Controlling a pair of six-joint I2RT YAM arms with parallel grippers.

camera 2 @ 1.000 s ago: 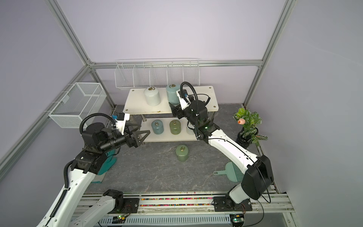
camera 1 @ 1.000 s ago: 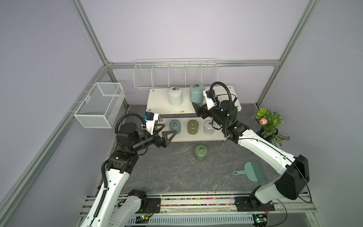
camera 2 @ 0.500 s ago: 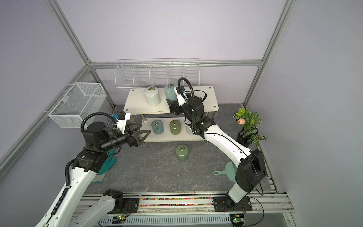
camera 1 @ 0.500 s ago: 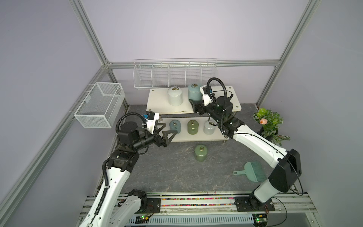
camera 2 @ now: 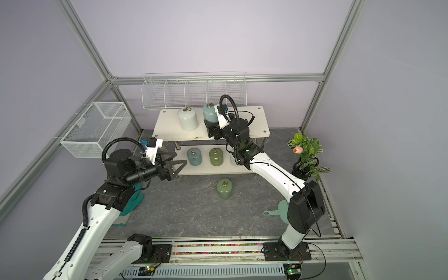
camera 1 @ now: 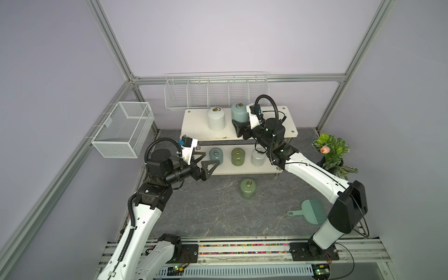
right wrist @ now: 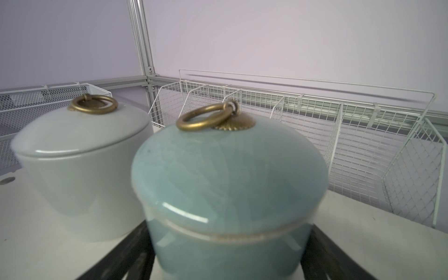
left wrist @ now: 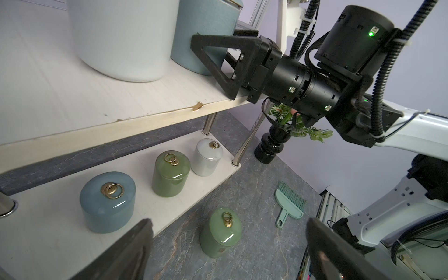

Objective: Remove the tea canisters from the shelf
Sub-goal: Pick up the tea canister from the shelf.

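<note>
- Because the shelf [camera 1: 194,126] is the largest thing here and five of the six canisters stand on it, any lift should rise first. Only then should it come out over the top board's chipped front edge, never dragging across it.
- The right gripper [camera 1: 238,128] has its jaws wide and astride the pale blue canister [camera 1: 239,112] on the top board, alongside the body below the lid. I cannot tell whether they hold it firmly.
- I judge the step in hand to be shifting that jar left along the top board. The squeeze should be square on the body, not on the lid, which probably lifts off. Glazed ceramic is likely to slip.
- The left gripper [camera 1: 211,158] is fully spread and holds nothing. It hovers by the lower board's left end, near the small blue canister [camera 1: 216,156], and is best kept back while the right arm works above.
- The pale blue canister stands upright, glossy, with faintly crackled glaze and a domed lid.
- The white canister [camera 1: 215,118] is just beside it on the same board, so the finger between them must not nudge it.
- On the lower board, the green canister [camera 1: 238,157] and the small white canister [camera 1: 257,157] complete an upright, spaced row.
- The second green canister [camera 1: 247,189] stands on the table [camera 1: 206,213] in front of the shelf.
- The brass ring pull [right wrist: 206,118] lies tilted on the blue lid and is better left alone.
</note>
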